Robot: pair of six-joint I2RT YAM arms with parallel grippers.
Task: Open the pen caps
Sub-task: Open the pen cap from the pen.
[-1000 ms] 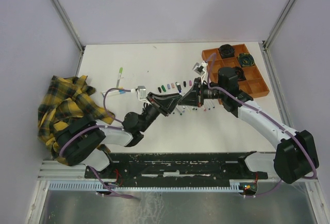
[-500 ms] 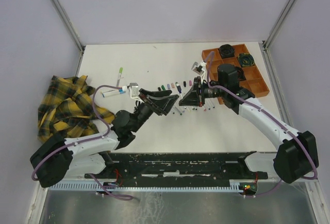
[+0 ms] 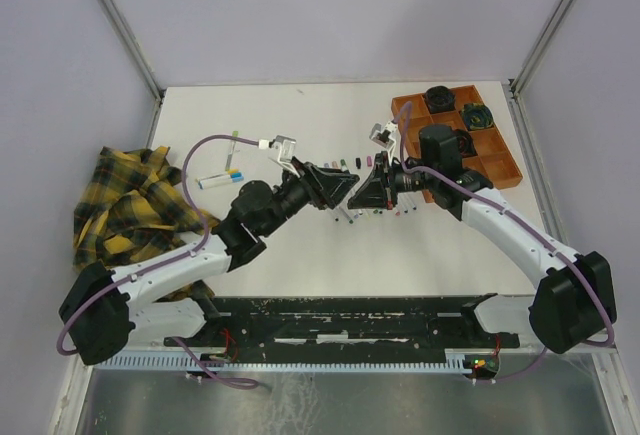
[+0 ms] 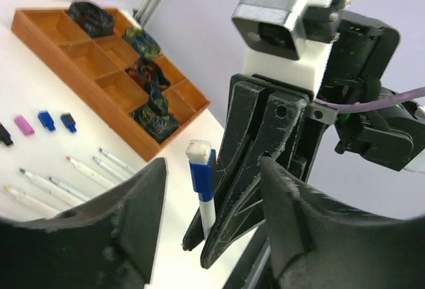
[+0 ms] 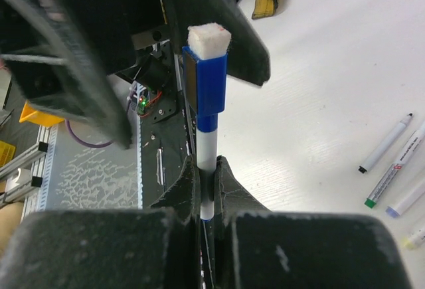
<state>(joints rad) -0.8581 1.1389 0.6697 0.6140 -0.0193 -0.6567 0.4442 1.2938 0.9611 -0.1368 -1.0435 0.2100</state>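
Table (image 3: 260, 125): bare room front-centre, with cloth (image 3: 130, 210) at the left edge and tray (image 3: 497, 168) at right rear. Both arms reach inward and meet mid-table. Right gripper (image 5: 209, 177) is clamped on an upright pen (image 5: 206, 139), blue cap (image 5: 204, 80) on. Left gripper (image 4: 212, 173) is spread wide and holds nothing, its fingers flanking that cap. Loose caps (image 3: 345, 162) lie in a row just behind. Only the wrist views show the held cap.

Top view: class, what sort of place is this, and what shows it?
Probably a robot test bench in a lab: a left arm and right arm on a metal rail, a white table between plain panels.
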